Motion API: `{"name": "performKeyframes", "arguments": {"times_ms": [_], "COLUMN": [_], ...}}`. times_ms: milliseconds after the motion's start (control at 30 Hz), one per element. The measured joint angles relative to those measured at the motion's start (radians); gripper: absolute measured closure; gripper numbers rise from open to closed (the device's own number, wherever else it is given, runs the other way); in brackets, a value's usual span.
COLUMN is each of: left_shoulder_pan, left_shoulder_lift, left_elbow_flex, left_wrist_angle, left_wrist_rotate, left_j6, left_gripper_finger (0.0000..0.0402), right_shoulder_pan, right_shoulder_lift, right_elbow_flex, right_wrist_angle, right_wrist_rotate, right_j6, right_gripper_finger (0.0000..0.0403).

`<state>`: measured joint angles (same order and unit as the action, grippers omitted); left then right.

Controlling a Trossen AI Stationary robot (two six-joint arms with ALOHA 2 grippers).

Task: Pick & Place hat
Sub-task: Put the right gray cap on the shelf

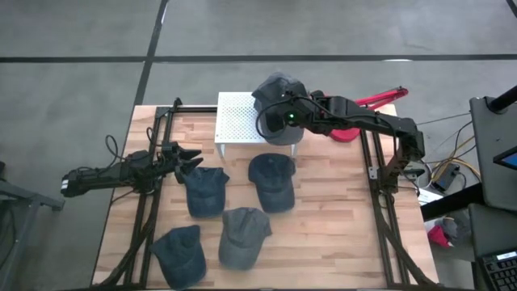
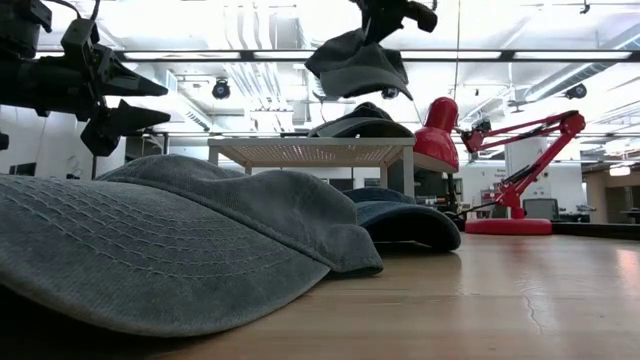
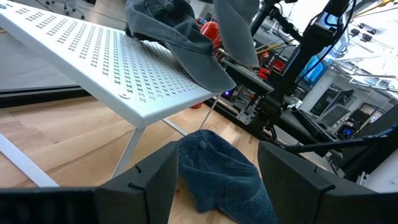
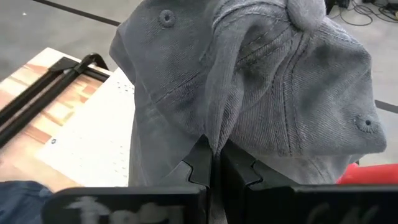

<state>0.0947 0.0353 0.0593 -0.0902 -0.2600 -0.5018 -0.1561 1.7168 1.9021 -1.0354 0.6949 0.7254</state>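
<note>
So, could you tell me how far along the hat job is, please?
Done: one cap already lies on the white rack. In hand: the right gripper holds a grey cap shut in its fingers, above the rack. Left: four caps on the table; the left gripper waits open beside them.

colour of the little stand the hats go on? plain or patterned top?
White stand, its top perforated with a regular grid of small holes. Left wrist view shows it best.

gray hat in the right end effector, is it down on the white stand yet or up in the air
In the air. The gray hat hangs from the shut right end effector, clear above the white stand and the hat lying there.
</note>
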Motion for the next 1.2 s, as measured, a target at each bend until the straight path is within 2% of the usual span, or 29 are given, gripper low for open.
{"name": "performKeyframes", "arguments": {"times_ms": [200,467,1200], "left_shoulder_pan": [0.000,0.000,0.000], "left_shoulder_lift": [0.000,0.000,0.000], "left_elbow_flex": [0.000,0.000,0.000], "left_wrist_angle": [0.000,0.000,0.000], "left_wrist_rotate": [0.000,0.000,0.000], "left_j6": [0.000,0.000,0.000], "left_gripper_finger": [0.0179,0.0179,0.0179], "right_shoulder_pan": [-0.015,-0.033,-0.032], "right_shoulder_lift": [0.000,0.000,0.000], "right_elbow_flex": [-0.041,-0.093,-0.131], "right_wrist_angle": [0.040,0.095,0.107], "right_wrist_rotate": [0.000,-0.059,-0.009], "right_j6": [-0.005,-0.006,0.042], "right_gripper_finger": [0.0390,0.0390,0.0390]}}
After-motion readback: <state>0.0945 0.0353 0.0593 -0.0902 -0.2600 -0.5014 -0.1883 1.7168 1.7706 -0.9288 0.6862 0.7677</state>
